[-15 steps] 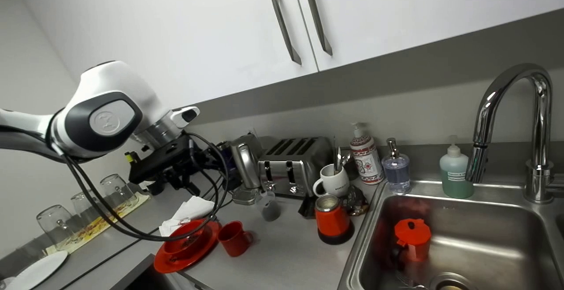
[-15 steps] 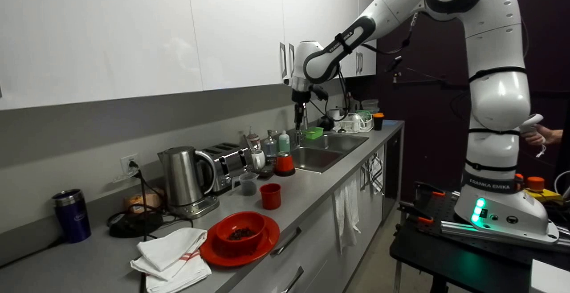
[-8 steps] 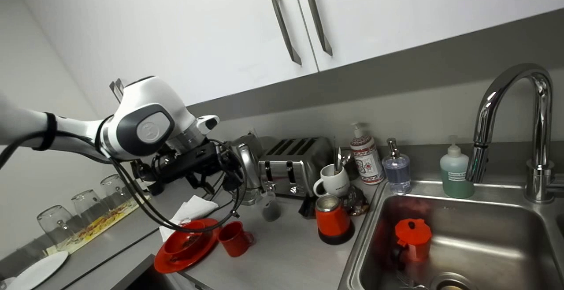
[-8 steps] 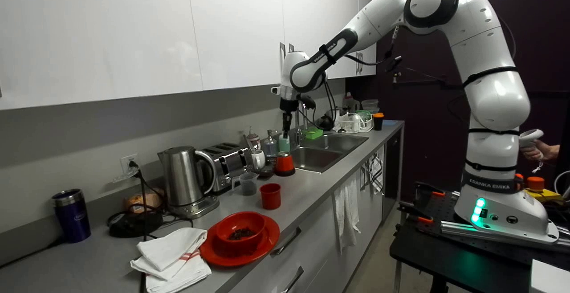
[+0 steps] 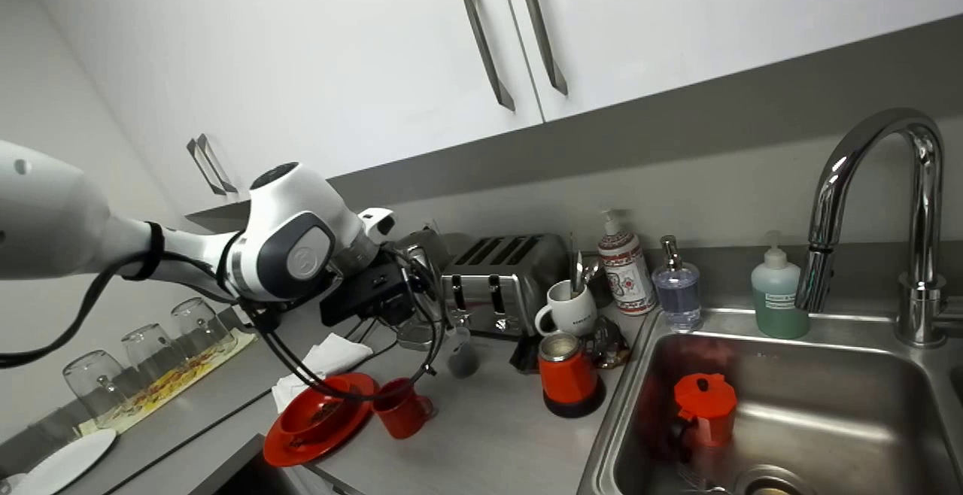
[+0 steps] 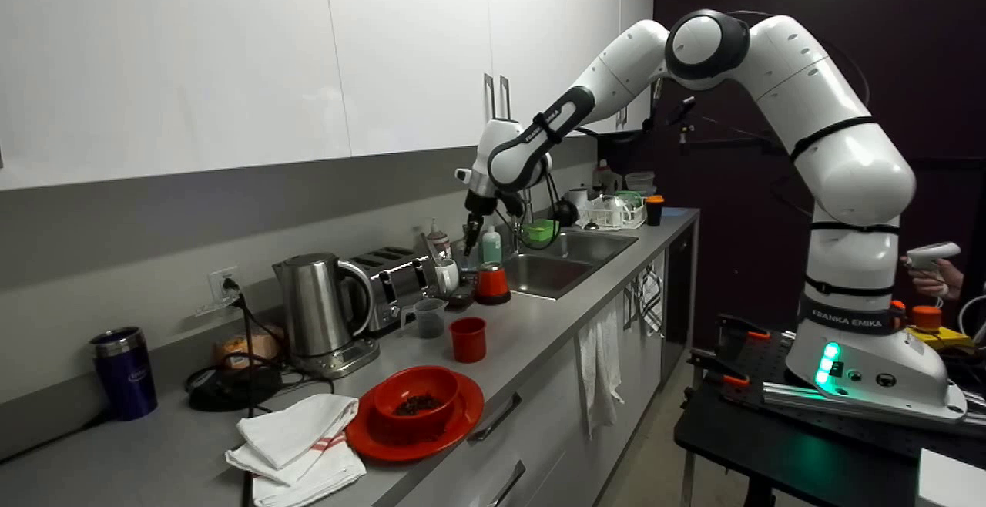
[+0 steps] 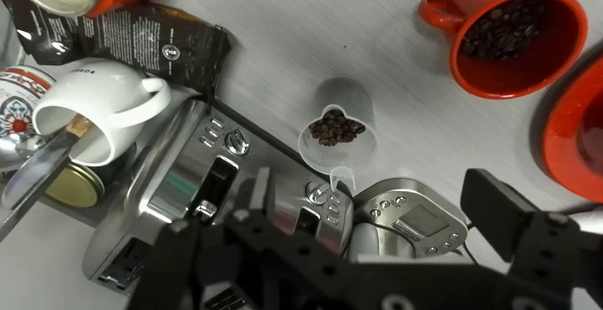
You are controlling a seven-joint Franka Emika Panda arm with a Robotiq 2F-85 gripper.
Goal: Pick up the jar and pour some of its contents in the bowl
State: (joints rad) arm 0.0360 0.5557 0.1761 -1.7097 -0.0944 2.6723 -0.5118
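The jar (image 7: pixel 346 94), a small see-through greyish cup with a handle and spout, stands upright on the counter with dark coffee beans inside. It shows in both exterior views, beside the toaster. The red bowl (image 6: pixel 410 384) rests on a red plate (image 6: pixel 468 408) near the counter's front edge and holds some beans; only part of it enters the wrist view at the right. My gripper (image 7: pixel 372 196) has its fingers (image 7: pixel 494 211) spread wide with nothing between them. In an exterior view the gripper (image 6: pixel 471 239) hangs above the counter, apart from the jar and tilted.
The toaster (image 6: pixel 389 283) and kettle (image 6: pixel 317 310) stand along the wall. A red cup (image 7: pixel 490 79) with beans sits between jar and plate. A white mug (image 5: pixel 569 314) with utensils, an orange-red container (image 5: pixel 566 378) and the sink (image 5: pixel 827 382) lie farther along. Cabinets hang overhead.
My arm has come down and its gripper has moved over the counter toward the toaster and jar, tilting somewhat. The jar, cup and bowl have stayed in place.
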